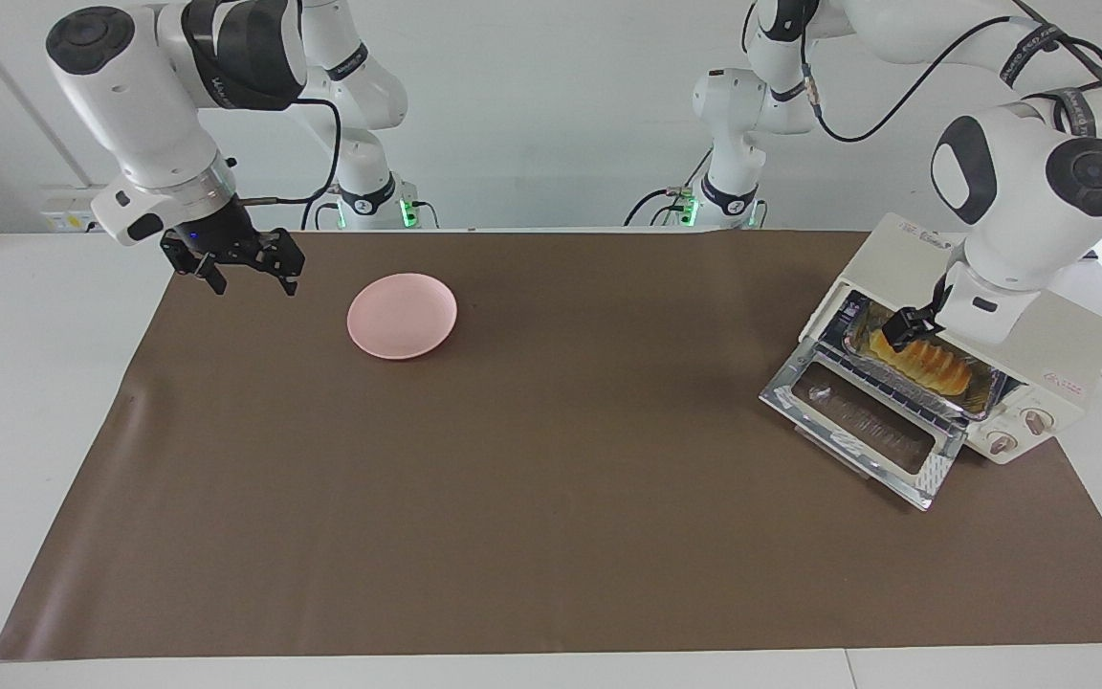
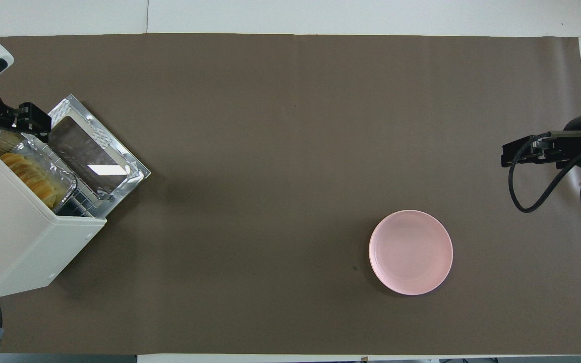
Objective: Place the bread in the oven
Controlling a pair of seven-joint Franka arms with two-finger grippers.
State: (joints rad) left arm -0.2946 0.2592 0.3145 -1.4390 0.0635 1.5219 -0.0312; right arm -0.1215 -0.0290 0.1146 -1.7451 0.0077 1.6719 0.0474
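Bread in foil tray, inside open oven.
Your left gripper sits over it, grip open; your right gripper waits, fingers spread.

The bread is a little golden yellow-orange loaf with crosswise ridges, kind of like overlapping slices. It's lying lengthwise in a foil tray that sits on the wire rack in the mouth of the oven. The oven's a boxy cream-white toaster type at the left arm's end of the worktop, glass door dropped fully open, two round knobs beside the door.
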